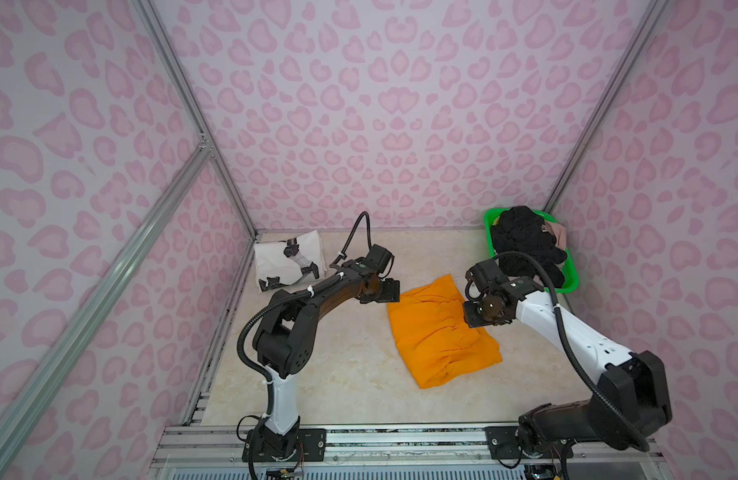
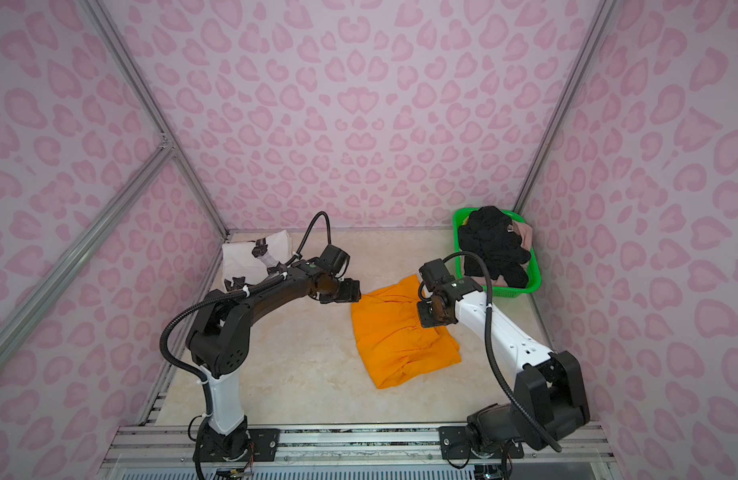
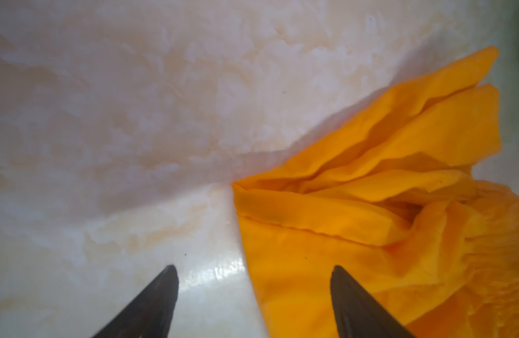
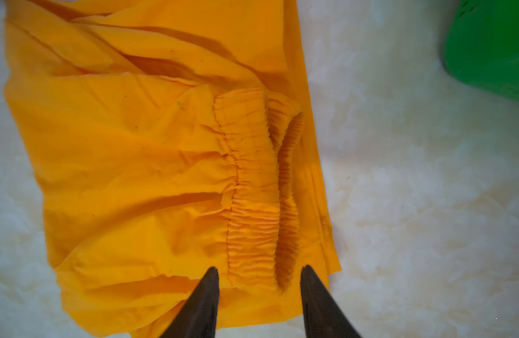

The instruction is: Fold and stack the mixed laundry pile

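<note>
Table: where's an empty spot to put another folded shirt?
Bare table lies in front, between the orange shorts and the near rail, and at the back, between the white T-shirt and the green basket. Crowded: around the shorts, where the left gripper and right gripper hover, and the heaped basket.
</note>
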